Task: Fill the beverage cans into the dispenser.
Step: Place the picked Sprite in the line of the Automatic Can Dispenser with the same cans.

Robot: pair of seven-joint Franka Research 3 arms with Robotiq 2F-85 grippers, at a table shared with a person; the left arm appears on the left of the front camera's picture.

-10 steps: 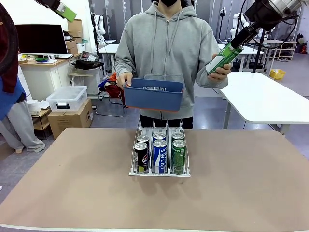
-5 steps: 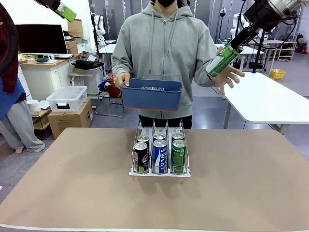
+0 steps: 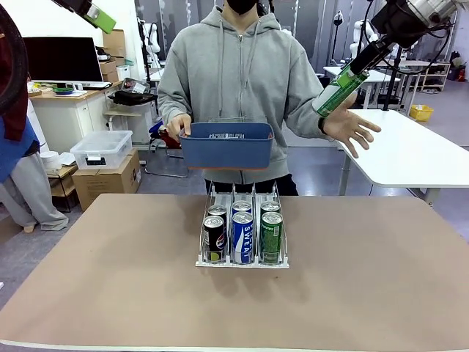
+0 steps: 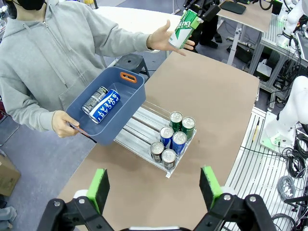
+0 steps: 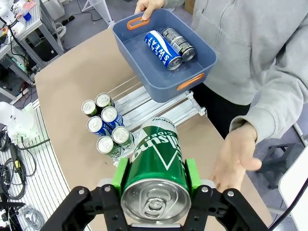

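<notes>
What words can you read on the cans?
"CIDER" and "ilsung": on the green can held up high.
"SWEAT": on the blue can lying in the blue bin.
"SWEAT": on the front blue can in the dispenser.
The black can: a round logo, its words too small to read.

Blue bin (image 3: 227, 150) (orange-handled), brown table (image 3: 366, 279)

Robotics lab: white worktables (image 3: 401, 150), desk monitor (image 3: 62, 59), cardboard boxes (image 3: 110, 182), cable bundles (image 4: 290, 185).
</notes>
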